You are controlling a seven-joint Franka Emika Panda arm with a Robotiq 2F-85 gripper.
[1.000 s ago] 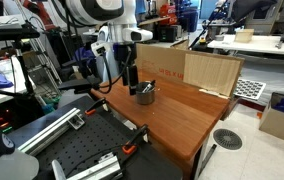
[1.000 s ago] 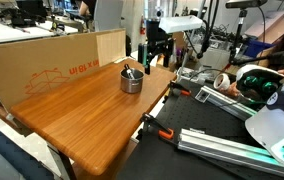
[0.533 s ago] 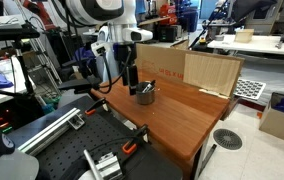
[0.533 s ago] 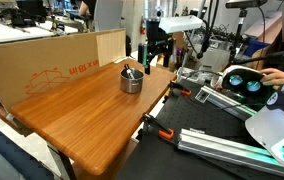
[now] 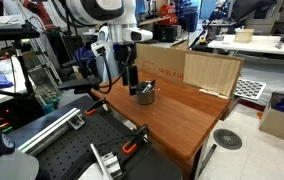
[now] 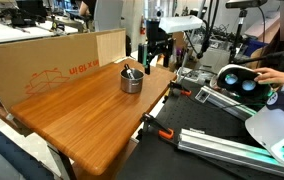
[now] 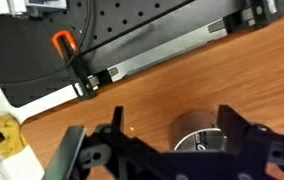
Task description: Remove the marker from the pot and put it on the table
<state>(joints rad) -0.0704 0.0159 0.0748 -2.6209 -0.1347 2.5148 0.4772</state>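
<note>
Lab clutter is seen around the table (image 6: 92,125). The marker (image 6: 129,71) is leaned inside the pot (image 6: 131,82) near the bench edge by the arm. The gripper (image 7: 171,118) is hung nearby, jaws spread and empty. The pot could be tipped if its rim is clipped on descent.

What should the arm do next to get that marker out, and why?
Probably ease the open gripper sideways until it is centred on the pot. The marker leans inside the pot, not yet grasped, and the wrist view shows the pot off-centre between the jaws, nearer one finger than the other.
</note>
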